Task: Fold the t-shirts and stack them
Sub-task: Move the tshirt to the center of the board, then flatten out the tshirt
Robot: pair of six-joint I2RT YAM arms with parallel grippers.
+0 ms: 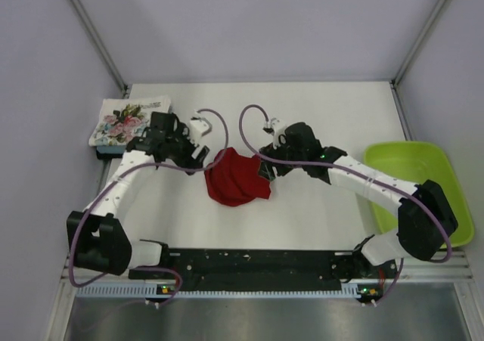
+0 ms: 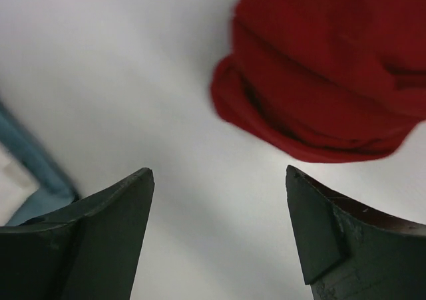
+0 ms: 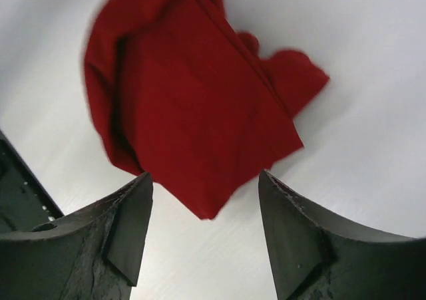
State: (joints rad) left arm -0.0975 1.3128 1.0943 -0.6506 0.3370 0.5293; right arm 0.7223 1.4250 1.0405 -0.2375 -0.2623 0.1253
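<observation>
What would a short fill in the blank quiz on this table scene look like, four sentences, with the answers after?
1. The bunched shirt between the two arms is deep ____.
2. The lime-green tray sits on the ____ arm's side of the table.
3. The floral shirt lies folded at the far ____ corner.
4. The left hand and the right hand are both ____, holding nothing.

Missing words: red; right; left; open.

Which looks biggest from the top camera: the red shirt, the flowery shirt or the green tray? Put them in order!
1. Biggest: the green tray.
2. Then the red shirt and the flowery shirt. They look about the same size, so I won't rank them.
</observation>
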